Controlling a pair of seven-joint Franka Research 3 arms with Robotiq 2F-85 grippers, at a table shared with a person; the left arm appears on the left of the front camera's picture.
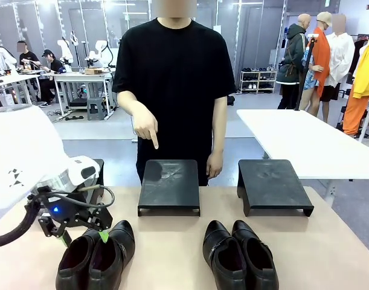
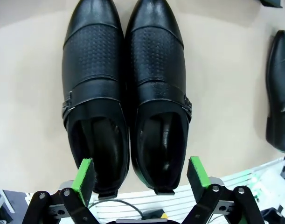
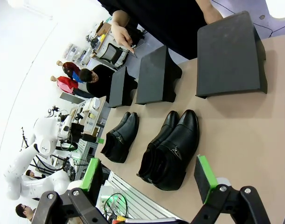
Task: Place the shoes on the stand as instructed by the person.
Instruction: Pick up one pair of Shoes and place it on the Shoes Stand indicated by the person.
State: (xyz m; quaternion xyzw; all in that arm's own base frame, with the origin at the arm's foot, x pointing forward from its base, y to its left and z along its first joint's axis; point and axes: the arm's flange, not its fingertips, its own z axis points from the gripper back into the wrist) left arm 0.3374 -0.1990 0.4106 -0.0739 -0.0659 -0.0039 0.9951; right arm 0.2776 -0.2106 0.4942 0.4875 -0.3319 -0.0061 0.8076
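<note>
While the left gripper (image 1: pixel 84 238) hangs with its jaws spread wide over the heels of the buckled pair (image 1: pixel 96 257) on the table's left, the person's hand (image 1: pixel 146 125) points down at the middle stand (image 1: pixel 169 184). Further right, the second pair (image 1: pixel 240 257) lies before the right stand (image 1: pixel 272 184), and the right gripper (image 3: pixel 148 173) faces it, also wide apart and empty. Glossy leather may slip, or a closing pinch could catch one shoe and skew the other. No brand or writing is legible.
</note>
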